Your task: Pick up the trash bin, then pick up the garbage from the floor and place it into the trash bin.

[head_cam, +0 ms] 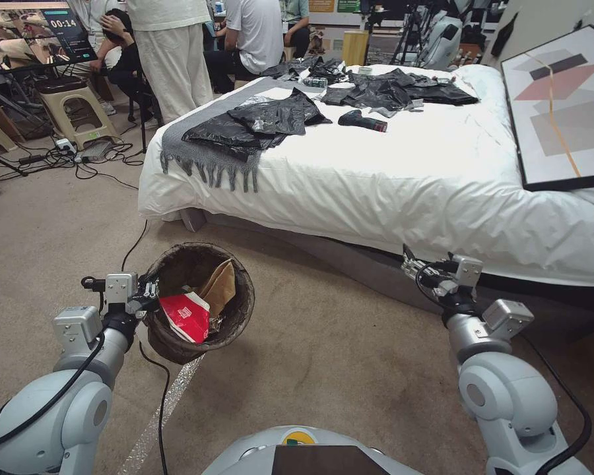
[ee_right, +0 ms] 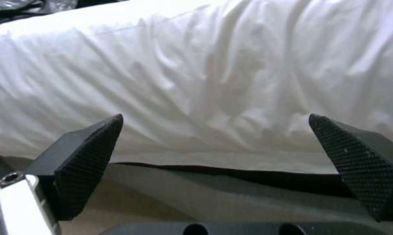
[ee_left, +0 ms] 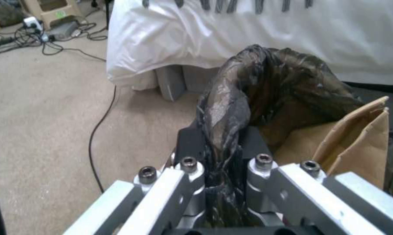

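Mock bedroom in a lab: white bed [head_cam: 442,171], timer monitor [head_cam: 39,33], cables [head_cam: 99,158].

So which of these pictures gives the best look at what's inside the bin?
The head view: it looks down into the trash bin, showing a red packet and a tan paper piece. The left wrist view shows the left gripper pinching the bin's dark liner, with the tan paper beside it. The right wrist view faces the bed.

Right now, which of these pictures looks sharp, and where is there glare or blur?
Head view: sharp, evenly lit. Left wrist view: soft; the white bedding glares above the trash bin's liner pinched in the left tool. Right wrist view: bedding washed out at the top, the open right tool dark.
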Controlling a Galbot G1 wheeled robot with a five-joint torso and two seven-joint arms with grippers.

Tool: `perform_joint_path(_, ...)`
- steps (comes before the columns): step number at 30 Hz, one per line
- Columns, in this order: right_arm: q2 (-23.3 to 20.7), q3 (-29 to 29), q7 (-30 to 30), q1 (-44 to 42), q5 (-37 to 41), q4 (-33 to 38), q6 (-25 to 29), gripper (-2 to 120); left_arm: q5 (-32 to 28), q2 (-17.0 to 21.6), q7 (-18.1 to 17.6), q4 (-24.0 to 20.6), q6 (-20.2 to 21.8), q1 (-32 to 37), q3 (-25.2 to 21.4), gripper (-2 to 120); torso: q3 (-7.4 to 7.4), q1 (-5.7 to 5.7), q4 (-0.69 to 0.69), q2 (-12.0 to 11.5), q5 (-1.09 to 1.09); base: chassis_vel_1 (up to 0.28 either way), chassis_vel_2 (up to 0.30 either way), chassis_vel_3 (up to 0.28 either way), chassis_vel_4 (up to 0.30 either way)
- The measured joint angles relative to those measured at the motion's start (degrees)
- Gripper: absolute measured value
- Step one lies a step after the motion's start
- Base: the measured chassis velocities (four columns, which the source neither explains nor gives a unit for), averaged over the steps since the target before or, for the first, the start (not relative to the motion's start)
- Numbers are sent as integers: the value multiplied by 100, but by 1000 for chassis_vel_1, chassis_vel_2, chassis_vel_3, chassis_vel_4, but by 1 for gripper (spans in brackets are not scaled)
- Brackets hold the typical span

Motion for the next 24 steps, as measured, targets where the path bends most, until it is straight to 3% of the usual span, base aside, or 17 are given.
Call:
perform_joint_path(8, 377, -20, -136, -1, -577, -170, 238, 100, -87, -12, -67, 0, 0, 14, 3, 6, 0, 0, -2, 0, 0, 0, 0, 0, 0)
perform_joint_path(24, 491, -375, -170, 47, -963, -373, 321, 100, -157, 1, -144, 0, 0, 10, -35, 6, 0, 0, -2, 0, 0, 0, 0, 0, 0)
